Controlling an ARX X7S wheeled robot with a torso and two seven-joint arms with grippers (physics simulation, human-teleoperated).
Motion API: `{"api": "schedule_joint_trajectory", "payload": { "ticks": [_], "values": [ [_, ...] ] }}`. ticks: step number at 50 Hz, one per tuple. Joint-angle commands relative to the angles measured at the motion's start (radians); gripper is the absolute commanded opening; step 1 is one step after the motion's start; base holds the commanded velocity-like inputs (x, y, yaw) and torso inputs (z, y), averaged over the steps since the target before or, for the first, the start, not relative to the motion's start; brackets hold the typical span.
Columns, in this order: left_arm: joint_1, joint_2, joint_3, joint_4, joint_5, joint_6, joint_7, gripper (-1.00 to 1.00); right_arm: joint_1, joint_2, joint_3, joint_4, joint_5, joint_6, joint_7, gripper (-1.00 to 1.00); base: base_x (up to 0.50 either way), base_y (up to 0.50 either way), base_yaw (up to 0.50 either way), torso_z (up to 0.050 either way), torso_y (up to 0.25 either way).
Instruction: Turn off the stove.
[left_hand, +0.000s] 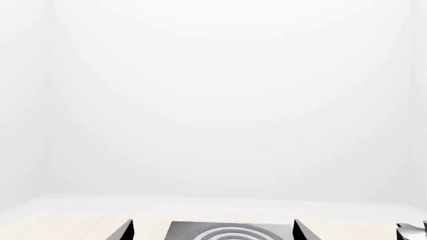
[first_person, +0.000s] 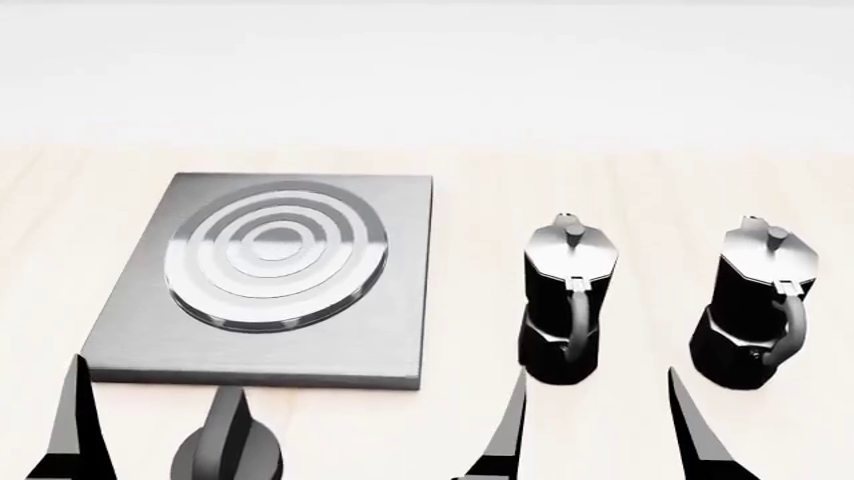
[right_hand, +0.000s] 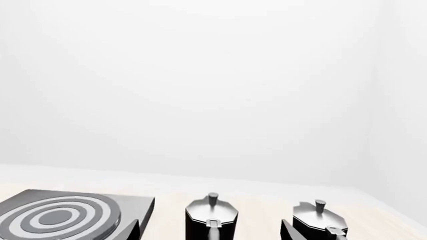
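Note:
The stove (first_person: 387, 330) is a flat brushed-grey slab with a ringed round burner (first_person: 276, 262), lying on the pale wooden counter. Its dark round knob (first_person: 260, 458) sits in front of the slab's near edge, at the bottom of the head view. My left gripper (first_person: 150, 430) is open; one of its fingers (first_person: 227, 415) stands left of the knob, clear of it. In the left wrist view the left gripper (left_hand: 212, 234) frames the stove (left_hand: 183, 231). My right gripper (first_person: 597, 425) is open in front of the moka pots, holding nothing.
Two black-and-silver moka pots (first_person: 567, 300) (first_person: 754, 305) stand upright to the right of the stove. In the right wrist view the nearer pot (right_hand: 211, 217) shows between the right gripper's fingers. A white wall rises behind the counter.

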Motion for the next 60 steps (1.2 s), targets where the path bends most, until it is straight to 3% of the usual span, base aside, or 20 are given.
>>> {"api": "schedule_joint_trajectory", "payload": {
  "ticks": [1, 42, 60],
  "values": [
    [-0.002, -0.003, 0.004, -0.004, -0.002, 0.003, -0.004, 1.0, 0.001, 0.004, -0.002, 0.001, 0.006, -0.001, 0.004, 1.0, 0.12, 0.0, 0.0, 0.0, 0.0],
    [-0.003, -0.02, 0.026, -0.012, 0.011, 0.011, -0.014, 1.0, 0.0, 0.02, -0.018, 0.004, 0.007, -0.02, 0.017, 1.0, 0.07, 0.0, 0.0, 0.0, 0.0],
    [-0.005, -0.026, 0.031, -0.013, 0.008, 0.01, -0.02, 1.0, 0.003, 0.025, -0.023, 0.011, 0.012, -0.024, 0.022, 1.0, 0.0, 0.0, 0.0, 0.0, -0.091]
  ]
}}
